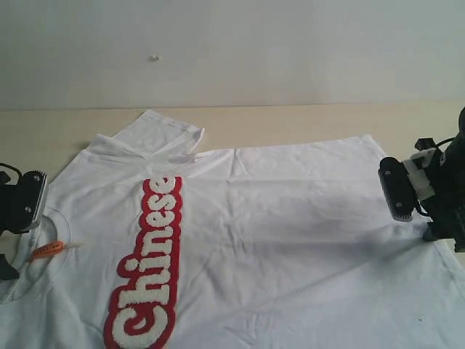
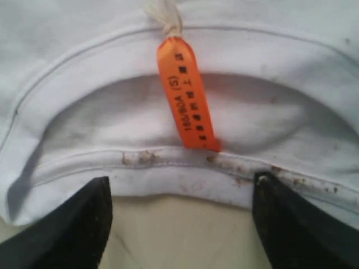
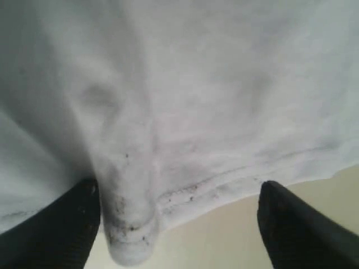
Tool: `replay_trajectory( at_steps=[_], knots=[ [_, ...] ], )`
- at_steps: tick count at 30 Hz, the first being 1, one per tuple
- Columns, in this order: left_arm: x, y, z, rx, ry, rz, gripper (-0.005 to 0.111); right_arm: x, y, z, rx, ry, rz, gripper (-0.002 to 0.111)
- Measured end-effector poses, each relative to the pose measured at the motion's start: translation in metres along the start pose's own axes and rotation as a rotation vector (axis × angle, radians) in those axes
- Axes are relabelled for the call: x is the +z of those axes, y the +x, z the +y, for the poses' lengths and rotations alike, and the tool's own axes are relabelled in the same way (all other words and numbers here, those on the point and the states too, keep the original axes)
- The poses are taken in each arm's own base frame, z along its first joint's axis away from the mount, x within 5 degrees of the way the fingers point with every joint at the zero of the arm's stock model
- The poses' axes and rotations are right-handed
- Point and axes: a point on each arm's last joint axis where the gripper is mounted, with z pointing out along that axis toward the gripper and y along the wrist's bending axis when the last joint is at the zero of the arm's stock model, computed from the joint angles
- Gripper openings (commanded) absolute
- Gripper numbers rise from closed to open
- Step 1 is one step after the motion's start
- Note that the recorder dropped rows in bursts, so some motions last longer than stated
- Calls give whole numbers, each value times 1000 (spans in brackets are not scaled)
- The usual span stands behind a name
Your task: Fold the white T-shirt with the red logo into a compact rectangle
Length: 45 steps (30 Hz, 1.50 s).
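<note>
Between left tool (image 1: 34, 200) and right tool (image 1: 399, 190), white T-shirt (image 1: 290, 218)

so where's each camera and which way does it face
exterior view: off the arms, looking down across the table at the T-shirt; left gripper and right gripper show at its edges.
left wrist view: on the left arm, facing the collar and orange tag; two open fingers show.
right wrist view: on the right arm, facing the hem; two open fingers show.
shared: exterior and left wrist both show the tag.
</note>
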Motion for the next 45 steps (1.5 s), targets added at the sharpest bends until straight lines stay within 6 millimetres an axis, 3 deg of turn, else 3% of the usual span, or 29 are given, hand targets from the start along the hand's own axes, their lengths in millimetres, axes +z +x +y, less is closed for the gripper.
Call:
replay_trajectory(
  at_steps=[25, 34, 45],
  knots=[
    [1, 0, 1, -3, 14, -3, 69, 14, -1, 1, 81, -140, -5, 71],
    [1, 0, 1, -3, 14, -3, 69, 15, -2, 3, 42, -168, -23, 58],
    [1, 0, 1, -3, 14, -3, 69, 15, -2, 5, 31, -183, -24, 58]
  ],
)
